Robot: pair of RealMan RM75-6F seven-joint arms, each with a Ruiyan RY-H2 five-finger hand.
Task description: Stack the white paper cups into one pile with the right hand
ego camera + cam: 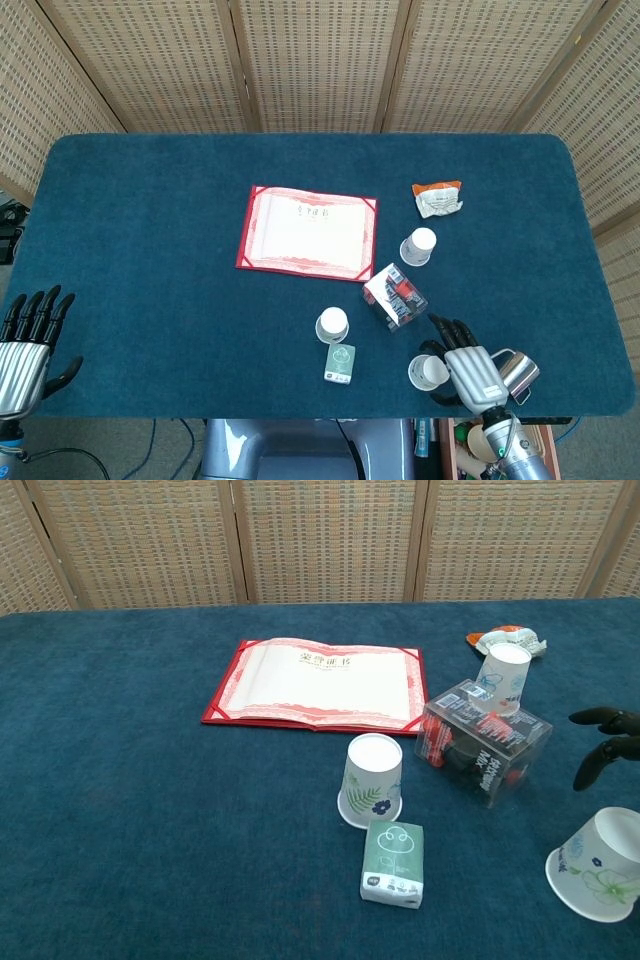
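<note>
Head view, with chest view for detail. A rounded-corner table [150,250] covered in napped dark-teal cloth fills the frame before woven cane screen panels [310,60].

Three white paper cups, tapered and printed with blue-green foliage, stand inverted and apart. The nearest cup [429,372] sits at the lower right of the frame, tilted in the chest view, where it appears at the bottom right corner. The middle cup [332,324] stands just below centre, directly above a small green tissue packet [340,363] of soft matte wrap. The far cup [418,246] stands right of centre, just below a crumpled orange-and-white snack wrapper [437,198].

Between the far and nearest cups lies a clear, hard plastic box [394,295] with red and black contents, set obliquely. An open red-bordered certificate folder [307,232], flat and rectangular with cream pages, lies at centre.

The right hand [468,365], with ribbed silver back and black fingers [600,745], hovers beside the nearest cup at the lower right edge; its fingers are spread and appear to grasp nothing, though contact with the cup cannot be judged from above. The left hand [25,345] hovers at the lower left corner, fingers extended and apart, holding nothing.
</note>
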